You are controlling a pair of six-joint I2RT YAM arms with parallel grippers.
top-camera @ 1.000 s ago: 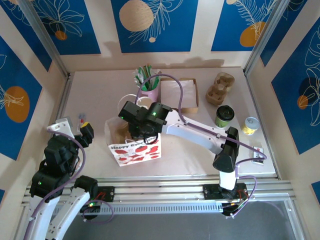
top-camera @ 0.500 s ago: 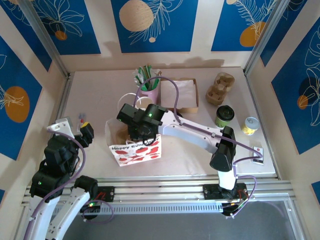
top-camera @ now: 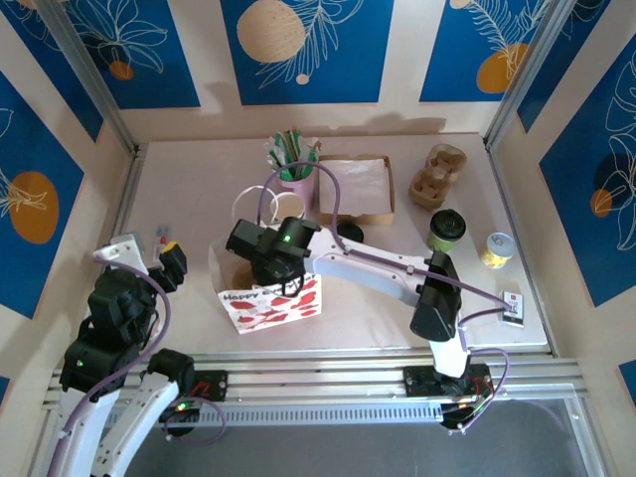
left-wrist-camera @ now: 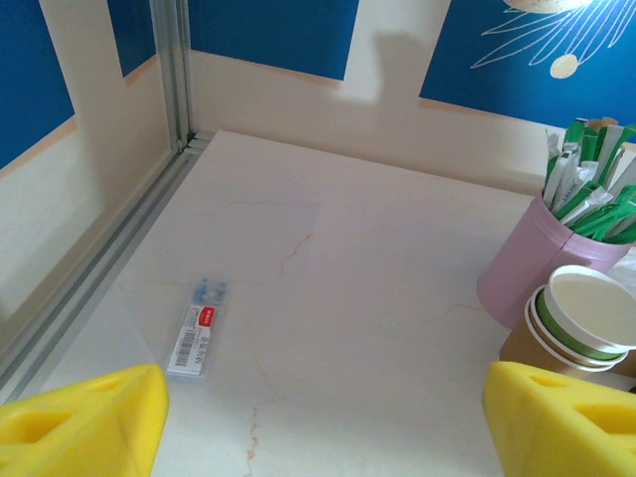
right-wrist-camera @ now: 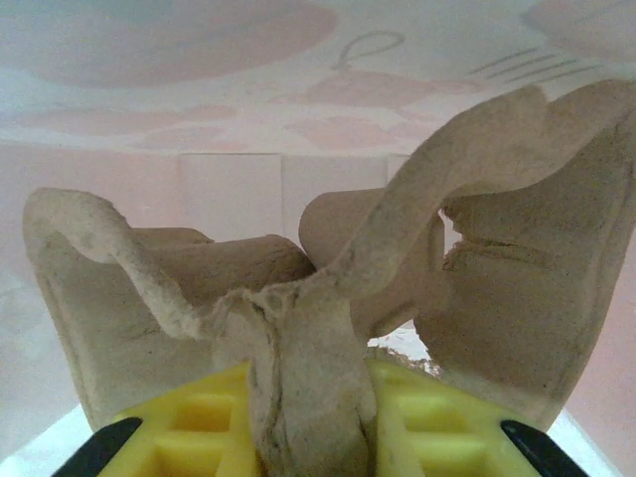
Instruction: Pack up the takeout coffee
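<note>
My right tool (right-wrist-camera: 308, 422) is clenched on the centre ridge of a pulp cup carrier (right-wrist-camera: 497, 288). Both are down inside the printed paper bag (top-camera: 273, 298), whose inner wall rises behind the carrier. I cannot tell whether the carrier sits on the bag's floor. My left tool (left-wrist-camera: 318, 432) is released, jaws wide apart and holding nothing, over bare counter (top-camera: 199, 189) well to the left of the bag. The takeout coffee (top-camera: 446, 231), a green cup with its black lid on, stands upright on the counter well to the right of the bag, apart from both tools. In my judgement the task is partly done: the carrier is going into the bag, but the coffee is not yet packed. Remaining steps: let go of the carrier, fetch the coffee, and set it down inside the bag.
</note>
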